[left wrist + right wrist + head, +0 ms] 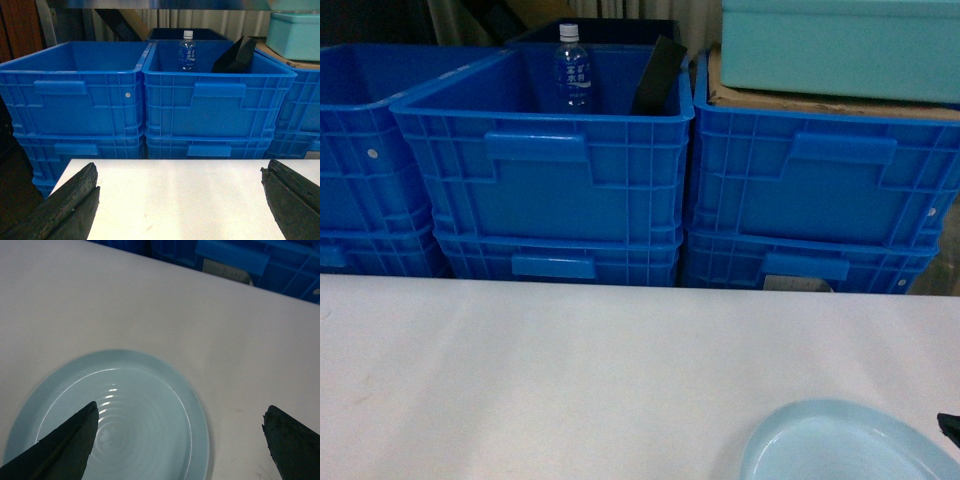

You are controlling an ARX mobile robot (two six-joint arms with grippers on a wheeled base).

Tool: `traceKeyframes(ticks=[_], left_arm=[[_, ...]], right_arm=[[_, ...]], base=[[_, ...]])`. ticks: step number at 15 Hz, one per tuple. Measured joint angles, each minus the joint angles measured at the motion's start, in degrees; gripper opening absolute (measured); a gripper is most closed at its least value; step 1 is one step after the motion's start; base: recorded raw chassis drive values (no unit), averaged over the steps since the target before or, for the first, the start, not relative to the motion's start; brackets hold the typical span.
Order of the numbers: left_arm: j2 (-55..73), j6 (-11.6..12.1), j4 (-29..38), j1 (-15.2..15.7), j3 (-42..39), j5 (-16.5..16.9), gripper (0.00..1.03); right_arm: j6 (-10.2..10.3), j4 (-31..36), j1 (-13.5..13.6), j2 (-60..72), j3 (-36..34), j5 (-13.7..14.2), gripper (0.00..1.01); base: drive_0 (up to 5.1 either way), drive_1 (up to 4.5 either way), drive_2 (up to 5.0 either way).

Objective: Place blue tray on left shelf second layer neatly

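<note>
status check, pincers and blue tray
Both pincers, left and right, open, empty. Blue tray flat on white table, under right pincer. Nothing blocking.

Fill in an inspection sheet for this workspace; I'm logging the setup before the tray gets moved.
Surface: white tabletop, bare apart from the tray.
Job's things: blue tray lies flat at the table's near right edge; the shelf layer is not identifiable.
Clutter: water bottle upright in the middle top blue crate, beside a dark slanted panel; teal tub on cardboard atop the right crate stack.
Grippers: left tool open over the bare table; right tool open above the tray, not touching it.
Cables: nothing seen.
Surroundings: stacked blue crates behind the table.
</note>
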Motion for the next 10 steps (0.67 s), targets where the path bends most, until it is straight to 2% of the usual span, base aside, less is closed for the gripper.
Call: traceKeyframes(ticks=[4, 7, 10], left_arm=[[0.00, 0.00, 0.00, 0.00, 0.00, 0.00, 0.98], [0.00, 0.00, 0.00, 0.00, 0.00, 0.00, 0.98], [0.00, 0.00, 0.00, 0.00, 0.00, 0.00, 0.98]], right_arm=[[-0.02, 8.66, 0.39, 13.20, 0.52, 1.44, 0.98], [0.44, 15.63, -0.50, 23.15, 0.52, 1.92, 0.98], [1.53, 17.92, -0.55, 28.87, 0.83, 1.88, 0.98]], base=[[0.0, 0.00, 0.0], [0.0, 0.00, 0.0], [0.0, 0.00, 0.0]])
